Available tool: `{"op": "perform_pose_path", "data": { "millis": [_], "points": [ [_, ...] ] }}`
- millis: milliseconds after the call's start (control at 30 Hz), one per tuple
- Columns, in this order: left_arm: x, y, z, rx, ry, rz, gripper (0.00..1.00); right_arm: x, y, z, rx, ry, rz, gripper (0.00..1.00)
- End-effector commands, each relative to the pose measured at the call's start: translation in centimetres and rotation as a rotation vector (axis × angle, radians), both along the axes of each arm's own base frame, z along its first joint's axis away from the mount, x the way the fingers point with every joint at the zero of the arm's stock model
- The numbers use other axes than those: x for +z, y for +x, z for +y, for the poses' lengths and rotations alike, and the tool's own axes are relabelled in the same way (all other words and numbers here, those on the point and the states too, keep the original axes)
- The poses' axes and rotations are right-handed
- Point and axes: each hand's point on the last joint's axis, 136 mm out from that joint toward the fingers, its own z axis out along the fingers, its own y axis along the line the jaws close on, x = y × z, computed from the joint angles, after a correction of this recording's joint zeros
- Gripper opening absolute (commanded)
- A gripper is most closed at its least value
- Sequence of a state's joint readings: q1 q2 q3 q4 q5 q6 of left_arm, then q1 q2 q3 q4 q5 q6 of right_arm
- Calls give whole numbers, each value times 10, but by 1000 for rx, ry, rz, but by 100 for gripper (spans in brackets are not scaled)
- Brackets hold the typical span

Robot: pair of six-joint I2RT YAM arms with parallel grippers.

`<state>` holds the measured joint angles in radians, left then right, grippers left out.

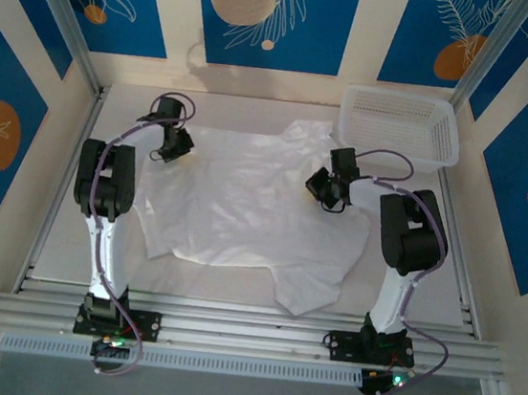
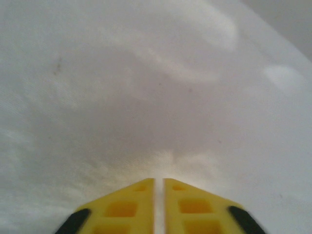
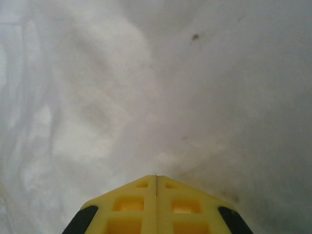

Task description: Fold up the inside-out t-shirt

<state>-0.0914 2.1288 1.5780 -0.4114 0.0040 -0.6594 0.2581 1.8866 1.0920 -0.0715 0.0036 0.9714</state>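
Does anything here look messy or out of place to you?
The t-shirt lies rumpled and crooked on the table rather than flat. One corner bunches up beside the white basket at the far right, and a flap juts toward the near edge. Nothing looks torn or spilled.

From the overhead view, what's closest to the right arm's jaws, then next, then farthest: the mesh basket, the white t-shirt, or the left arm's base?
1. White t-shirt, directly under them.
2. White mesh basket, in the far right corner.
3. Left arm's base, at the near left edge.
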Motion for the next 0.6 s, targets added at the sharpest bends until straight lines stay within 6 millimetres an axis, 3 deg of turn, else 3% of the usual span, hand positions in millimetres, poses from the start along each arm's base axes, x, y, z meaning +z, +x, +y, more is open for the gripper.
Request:
{"op": "perform_pose_path", "data": {
  "millis": [0, 100, 233, 367, 467, 567],
  "points": [
    [85, -13, 0, -30, -21, -144, 26, 47, -22, -7, 11, -13, -65, 0],
    [125, -48, -10, -67, -45, -220, 34, 66, -67, -26, -26, -47, -92, 6],
    [149, -110, -35, -187, -6, -257, 36, 55, -151, -60, -117, -131, 24, 11],
    [141, -164, -64, -334, 63, -262, 38, 34, -221, -82, -147, -206, 214, 17],
    [125, -192, -87, -428, 80, -227, 39, 21, -247, -85, -115, -241, 335, 26],
    [112, -213, -117, -542, 94, -213, 40, 9, -261, -87, -82, -304, 412, 40]
  ]
}}
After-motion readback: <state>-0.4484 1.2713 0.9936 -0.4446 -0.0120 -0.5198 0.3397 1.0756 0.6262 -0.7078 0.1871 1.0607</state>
